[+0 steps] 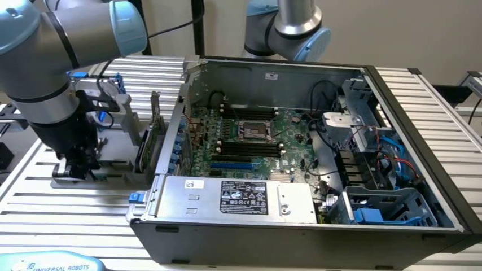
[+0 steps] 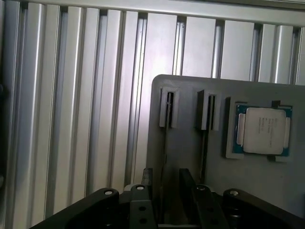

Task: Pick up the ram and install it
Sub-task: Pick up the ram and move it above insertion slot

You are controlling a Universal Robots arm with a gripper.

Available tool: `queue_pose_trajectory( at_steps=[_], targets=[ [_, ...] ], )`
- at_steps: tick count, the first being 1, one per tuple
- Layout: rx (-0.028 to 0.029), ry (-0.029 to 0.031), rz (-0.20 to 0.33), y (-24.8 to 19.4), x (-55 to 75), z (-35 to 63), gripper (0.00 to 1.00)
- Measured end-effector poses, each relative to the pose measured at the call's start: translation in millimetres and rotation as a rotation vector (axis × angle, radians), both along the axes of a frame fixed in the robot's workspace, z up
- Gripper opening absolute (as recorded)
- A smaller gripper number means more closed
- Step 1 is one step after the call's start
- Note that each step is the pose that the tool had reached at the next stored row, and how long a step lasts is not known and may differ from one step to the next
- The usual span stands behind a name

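Ram, as far as it can be made out, is the thin dark strip (image 2: 165,148) seen edge-on in the wrist view. It stands in a narrow slot of a grey holder (image 2: 190,157). From this angle it shows only as a long, narrow line, with no green face or chips to be seen.

The slatted metal table (image 1: 68,209) carries everything. The open computer case (image 1: 301,237) takes up the exterior view's right. Inside it lie the green motherboard (image 1: 294,132), with its long black slots (image 1: 249,148), and a grey power supply (image 1: 241,197) along the near wall.

On the exterior view's left the arm (image 1: 45,84) reaches straight down to the holder, which sits on the table just beside the case. At the holder's end nearest the case a taller green card (image 1: 144,149) with a metal bracket stands upright, well apart from the gripper (image 1: 75,168).

In the wrist view the gripper (image 2: 166,180) is spread, with one black finger (image 2: 147,179) on each side of the strip. A gap shows on both sides, so nothing is grasped. A second slot (image 2: 210,112) runs parallel just beside the first. Beyond it a silver-topped processor (image 2: 263,130) lies flat in a recess of the holder.
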State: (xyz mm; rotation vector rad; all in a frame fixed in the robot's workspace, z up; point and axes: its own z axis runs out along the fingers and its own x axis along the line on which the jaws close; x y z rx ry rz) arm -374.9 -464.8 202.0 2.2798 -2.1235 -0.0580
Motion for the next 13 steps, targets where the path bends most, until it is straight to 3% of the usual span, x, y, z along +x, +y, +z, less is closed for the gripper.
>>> queue_pose_trajectory(
  at_steps=[5,13],
  targets=[
    [0.0000,-0.0079,-0.001,-0.1,0.0,-7.5,0.36],
    [0.0000,-0.0083,-0.022,-0.1,-0.1,-8.1,0.36]
  ],
)
